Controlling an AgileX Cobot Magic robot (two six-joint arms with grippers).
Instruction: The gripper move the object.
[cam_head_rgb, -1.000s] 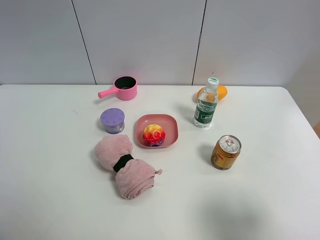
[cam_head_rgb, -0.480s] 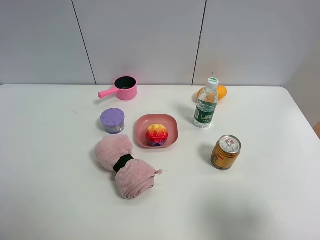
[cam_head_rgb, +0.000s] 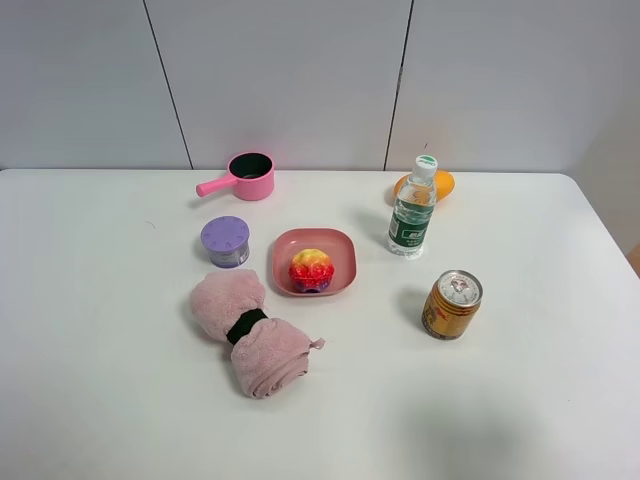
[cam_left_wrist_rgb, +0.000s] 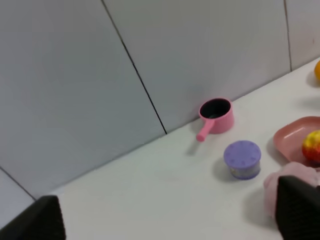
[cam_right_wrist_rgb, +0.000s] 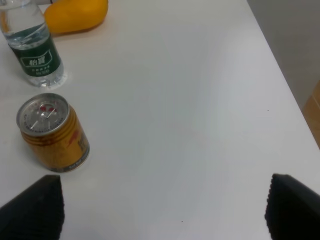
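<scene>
White table (cam_head_rgb: 520, 400) against a grey panelled wall. Ball (cam_head_rgb: 311, 269) sits in the pink dish (cam_head_rgb: 340, 250), centre of table, nothing touching it. Purple-lidded tub (cam_head_rgb: 226, 241) and rolled pink towel (cam_head_rgb: 250, 335) lie near the dish. Left gripper (cam_left_wrist_rgb: 165, 220): fingers spread wide, empty. Right gripper (cam_right_wrist_rgb: 162, 212): also wide, empty, near the can (cam_right_wrist_rgb: 51, 131).
</scene>
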